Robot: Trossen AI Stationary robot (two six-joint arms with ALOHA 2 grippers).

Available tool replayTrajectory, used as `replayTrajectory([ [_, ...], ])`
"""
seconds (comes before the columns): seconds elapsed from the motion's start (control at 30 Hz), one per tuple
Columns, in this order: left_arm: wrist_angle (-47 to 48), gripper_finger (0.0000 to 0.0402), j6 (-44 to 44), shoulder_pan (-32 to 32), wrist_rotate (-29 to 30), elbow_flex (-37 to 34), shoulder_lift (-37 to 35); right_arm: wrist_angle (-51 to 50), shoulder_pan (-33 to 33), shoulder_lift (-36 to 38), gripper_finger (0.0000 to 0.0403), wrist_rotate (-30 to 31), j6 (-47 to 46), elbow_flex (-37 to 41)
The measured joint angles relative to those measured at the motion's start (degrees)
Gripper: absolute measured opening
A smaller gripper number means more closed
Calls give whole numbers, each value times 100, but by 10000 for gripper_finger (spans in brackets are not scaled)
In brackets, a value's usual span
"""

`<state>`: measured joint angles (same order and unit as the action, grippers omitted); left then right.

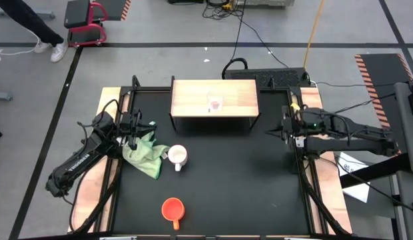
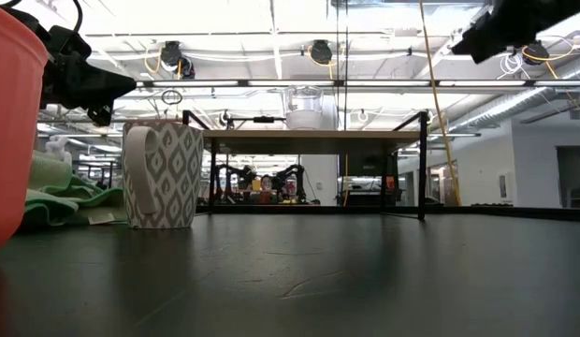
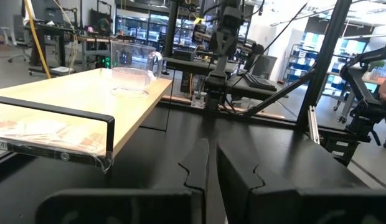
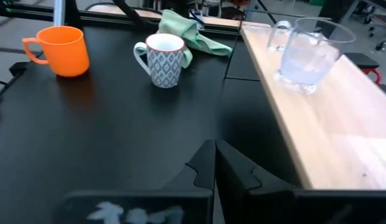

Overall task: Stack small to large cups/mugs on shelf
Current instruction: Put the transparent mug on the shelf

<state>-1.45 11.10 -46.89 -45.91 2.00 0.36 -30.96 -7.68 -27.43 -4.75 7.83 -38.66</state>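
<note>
Seen from above, the left hand (image 1: 134, 127) hangs with its fingers clenched together and empty at the left edge of the dark surface (image 1: 226, 193), right over the crumpled green cloth (image 1: 145, 155). Just beside that cloth stands the white mug (image 1: 177, 157), patterned in grey, its handle toward the front edge. A grab for this mug could snag the fabric or tip the mug, since the two sit so close. Nearer the front edge, well apart from everything else, sits the orange mug (image 1: 172, 209), its handle pointing at the edge; a clumsy push there might slide it off. At the back centre, the small clear glass cup (image 1: 215, 103) stands upright on the shelf (image 1: 193, 100), alone on its wooden top. The glass looks light and slick, so a heavier mug lowered beside or around it could knock it over or shove it off. On the right, the right hand (image 1: 281, 131) waits beside the shelf's end, fingers likewise pressed together on nothing; a swing from there risks clipping the shelf's thin black legs.
</note>
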Motion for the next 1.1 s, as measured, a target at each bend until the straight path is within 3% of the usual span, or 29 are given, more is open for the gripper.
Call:
replayTrajectory([
  [0.17, 0, 31, -11, 1, 2, 0, 2, 364, 124, 269, 0, -2, -102, 497],
  [0.67, 0, 31, -16, 2, 2, 2, 2, 513, 144, 811, 0, -7, -528, 547],
  [1.1, -2, 31, -27, 0, 2, 0, 1, 1294, 142, 1569, 0, -4, -715, 1364],
])
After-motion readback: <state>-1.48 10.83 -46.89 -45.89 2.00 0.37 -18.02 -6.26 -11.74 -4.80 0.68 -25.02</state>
